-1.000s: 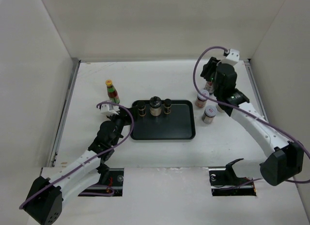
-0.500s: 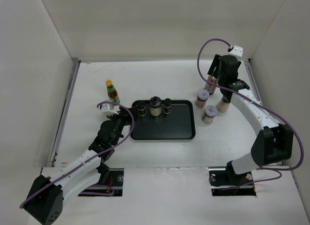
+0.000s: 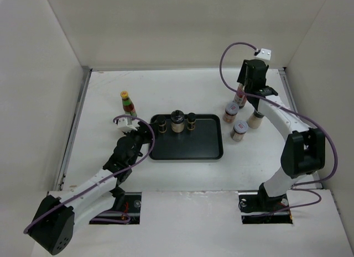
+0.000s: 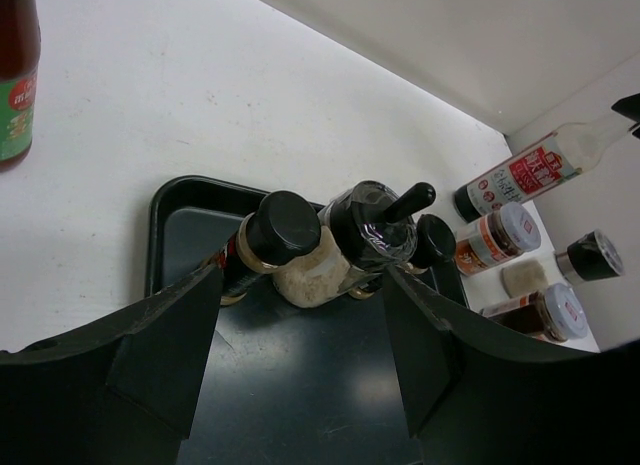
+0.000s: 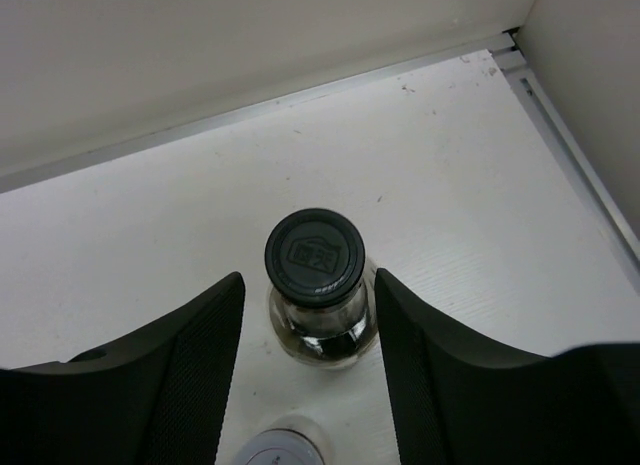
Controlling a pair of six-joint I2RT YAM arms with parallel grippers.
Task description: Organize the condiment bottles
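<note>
The black tray (image 3: 193, 146) holds three condiment bottles along its back edge: a black-lidded jar (image 4: 283, 230), a knob-topped grinder (image 4: 375, 225) and a small black-capped jar (image 4: 432, 240). My left gripper (image 3: 135, 138) hovers at the tray's left end, open with nothing between its fingers. The yellow-capped sauce bottle (image 3: 128, 104) stands left of the tray. My right gripper (image 5: 308, 277) is open and straddles the tall clear black-capped bottle (image 5: 315, 253), with a gap showing at the left finger. Three short spice jars (image 3: 239, 130) stand beside that bottle.
The right-hand jars crowd close together near the tall bottle (image 3: 241, 95), with one white lid (image 5: 275, 450) just below my right fingers. White walls enclose the table on three sides, and a metal rail (image 5: 570, 145) runs along the right edge.
My right arm has swung its wrist back over the tall bottle, and its jaws opened wide, then narrowed around the bottle. The left arm has barely moved.
</note>
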